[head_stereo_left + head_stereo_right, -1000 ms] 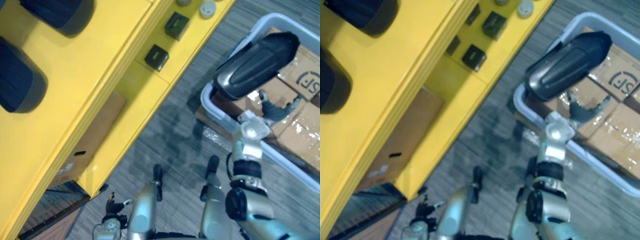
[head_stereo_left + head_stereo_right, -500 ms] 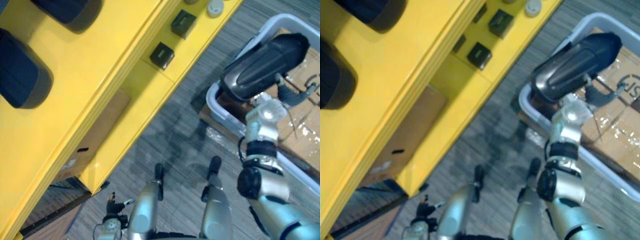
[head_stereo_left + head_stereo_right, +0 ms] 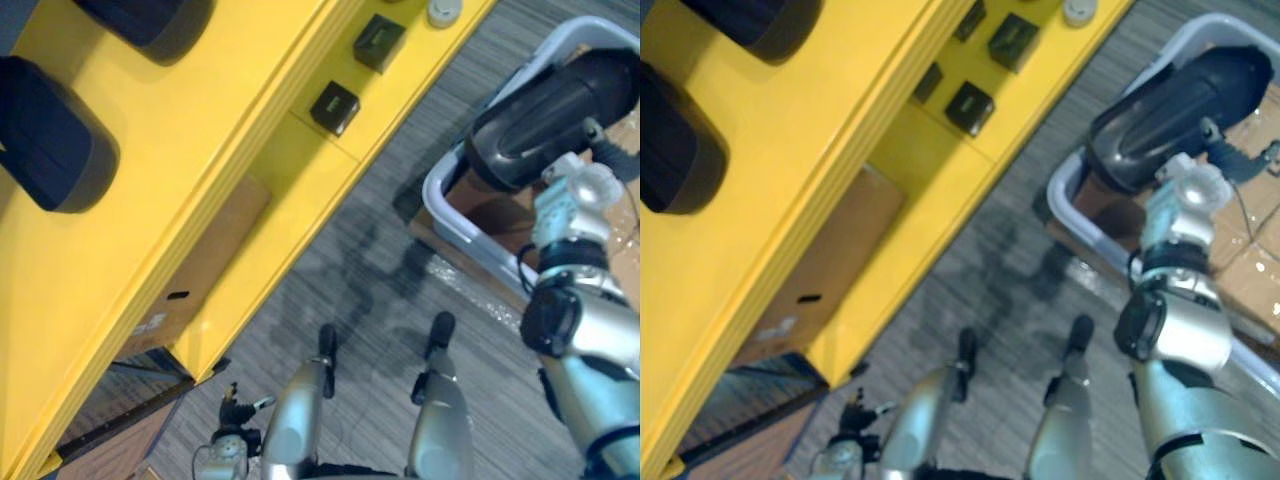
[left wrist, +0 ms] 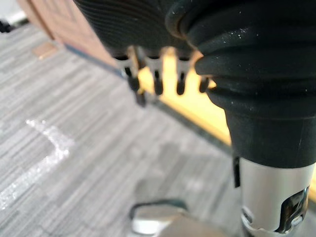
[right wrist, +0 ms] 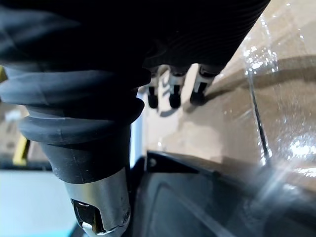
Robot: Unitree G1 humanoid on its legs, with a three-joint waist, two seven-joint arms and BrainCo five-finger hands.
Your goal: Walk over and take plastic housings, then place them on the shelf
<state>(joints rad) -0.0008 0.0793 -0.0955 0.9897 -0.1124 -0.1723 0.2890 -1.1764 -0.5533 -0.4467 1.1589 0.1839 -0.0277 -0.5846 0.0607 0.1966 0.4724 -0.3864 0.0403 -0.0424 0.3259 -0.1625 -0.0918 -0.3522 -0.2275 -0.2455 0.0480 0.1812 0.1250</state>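
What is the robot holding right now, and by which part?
Nothing. The right hand hangs open over taped cardboard beside the black housing; the left hand hangs open above the floor.

Grey striped carpet floor beside yellow shelving, brown wood panel low beside it

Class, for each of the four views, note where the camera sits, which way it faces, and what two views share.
Left eye: on the head, facing down at yellow shelf, grey bin, black housing; right hand beside it.
Right eye: alongside, same scene.
Left wrist: along the left hand, toward carpet.
Right wrist: along the right hand, over a taped box.
Shared: right wrist and eyes show the housing.
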